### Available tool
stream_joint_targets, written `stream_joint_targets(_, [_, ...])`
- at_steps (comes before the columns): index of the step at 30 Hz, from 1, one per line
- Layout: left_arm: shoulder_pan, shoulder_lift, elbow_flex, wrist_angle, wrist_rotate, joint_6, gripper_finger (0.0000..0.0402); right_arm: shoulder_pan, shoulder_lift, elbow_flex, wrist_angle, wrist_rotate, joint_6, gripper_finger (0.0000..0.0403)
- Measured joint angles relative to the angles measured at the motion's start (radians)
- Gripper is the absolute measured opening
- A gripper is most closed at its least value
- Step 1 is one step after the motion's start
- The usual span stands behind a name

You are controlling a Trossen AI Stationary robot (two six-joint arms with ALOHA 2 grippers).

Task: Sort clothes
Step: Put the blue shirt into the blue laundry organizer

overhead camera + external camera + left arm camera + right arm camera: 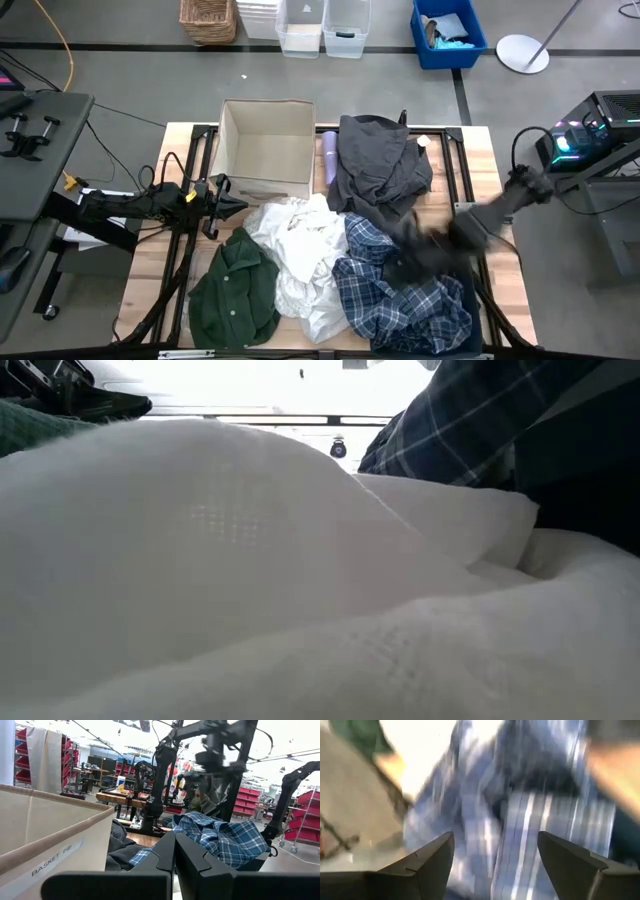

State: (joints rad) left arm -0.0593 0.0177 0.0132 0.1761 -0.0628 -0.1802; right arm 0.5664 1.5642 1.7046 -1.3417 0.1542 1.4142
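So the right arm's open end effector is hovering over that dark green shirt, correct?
Not quite. The right end effector is open, but it is over the blue plaid shirt; the right wrist view shows it. The green shirt lies at the table's left.

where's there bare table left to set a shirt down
Bare wood shows along the table's left edge, beside the green shirt, and in the far right corner past the grey garment. The box is empty. The middle is crowded: white cloth, plaid shirt under the open right gripper.
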Motion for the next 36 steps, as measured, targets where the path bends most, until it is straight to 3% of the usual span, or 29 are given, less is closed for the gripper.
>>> stream_joint_targets(6, [0.0,0.0,0.0,0.0,0.0,0.0,0.0,-0.378,0.006,-0.054,0.114,0.008,-0.2,0.0282])
stream_joint_targets(11, [0.0,0.0,0.0,0.0,0.0,0.0,0.0,-0.544,0.084,-0.149,0.204,-0.198,-0.339,0.0282])
stream_joint_targets(15, [0.0,0.0,0.0,0.0,0.0,0.0,0.0,-0.562,0.176,-0.196,0.34,-0.379,-0.358,0.0282])
stream_joint_targets(18, [0.0,0.0,0.0,0.0,0.0,0.0,0.0,-0.55,0.264,-0.183,0.346,-0.407,-0.359,0.0282])
stream_joint_targets(25, [0.0,0.0,0.0,0.0,0.0,0.0,0.0,-0.506,0.38,-0.109,0.259,-0.394,-0.368,0.0282])
stream_joint_targets(31, [0.0,0.0,0.0,0.0,0.0,0.0,0.0,-0.479,0.39,-0.107,0.134,-0.279,-0.292,0.0281])
stream_joint_targets(36, [0.0,0.0,0.0,0.0,0.0,0.0,0.0,-0.459,0.394,-0.119,0.115,-0.282,-0.284,0.0281])
